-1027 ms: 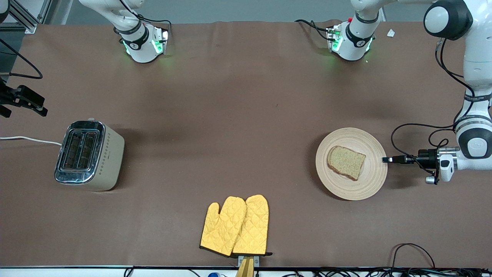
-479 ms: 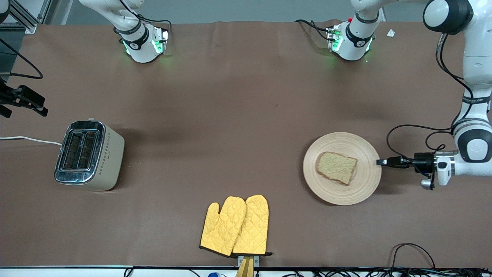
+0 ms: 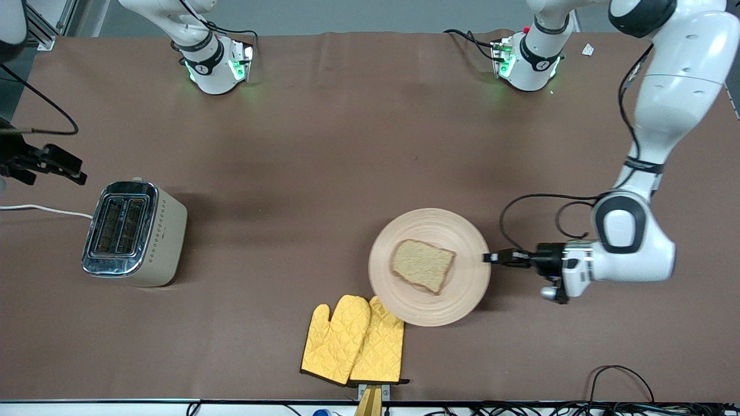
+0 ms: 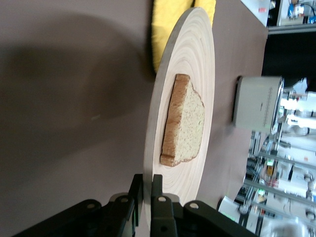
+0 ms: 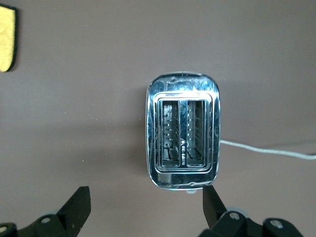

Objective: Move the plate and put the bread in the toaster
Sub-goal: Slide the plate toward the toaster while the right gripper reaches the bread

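The pale wooden plate point(image 3: 462, 289) is near the table's middle with the brown bread slice point(image 3: 422, 265) on it. Its front edge overlaps the yellow mitts. My left gripper point(image 3: 488, 258) is shut on the plate's rim at the left arm's end. In the left wrist view the fingers point(image 4: 158, 190) pinch the rim of the plate point(image 4: 197, 69), with the bread point(image 4: 185, 123) lying flat on it. The beige toaster point(image 3: 134, 232) stands at the right arm's end, both slots empty. My right gripper point(image 3: 69, 171) hangs open above the table beside the toaster point(image 5: 183, 131).
A pair of yellow oven mitts point(image 3: 354, 341) lies near the table's front edge, partly under the plate's rim. The toaster's white cord point(image 3: 40, 209) runs off the right arm's end of the table. Cables lie along the front edge.
My left gripper has carried the plate with the bread toward the table's middle and the toaster, until it overlaps the mitts. My right gripper has shifted slightly toward the toaster.
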